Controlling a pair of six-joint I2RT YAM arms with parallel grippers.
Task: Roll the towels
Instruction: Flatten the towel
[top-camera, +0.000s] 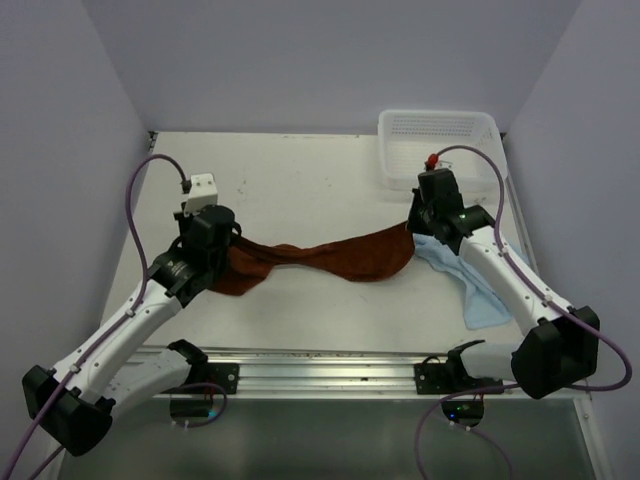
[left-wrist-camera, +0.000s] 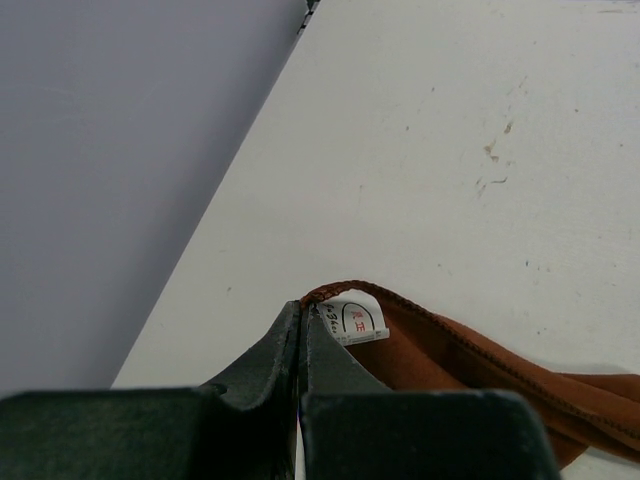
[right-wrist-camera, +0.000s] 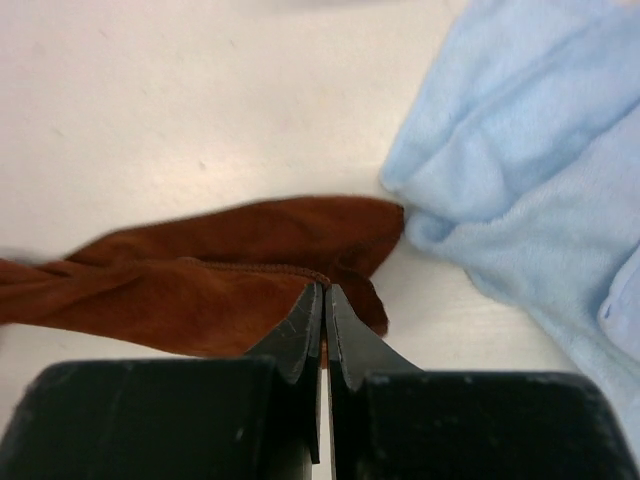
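The rust brown-red towel (top-camera: 330, 257) hangs stretched between my two grippers across the middle of the table. My left gripper (top-camera: 232, 243) is shut on its left corner, where a white care label (left-wrist-camera: 358, 320) shows beside the stitched hem (left-wrist-camera: 430, 315). My right gripper (top-camera: 412, 222) is shut on the towel's right edge (right-wrist-camera: 240, 270). The light blue towel (top-camera: 470, 280) lies crumpled on the table under the right arm, just right of the brown one (right-wrist-camera: 530, 170).
A white plastic mesh basket (top-camera: 437, 145) stands at the back right corner. Lavender walls close in the left, back and right sides. A metal rail (top-camera: 320, 365) runs along the near edge between the arm bases.
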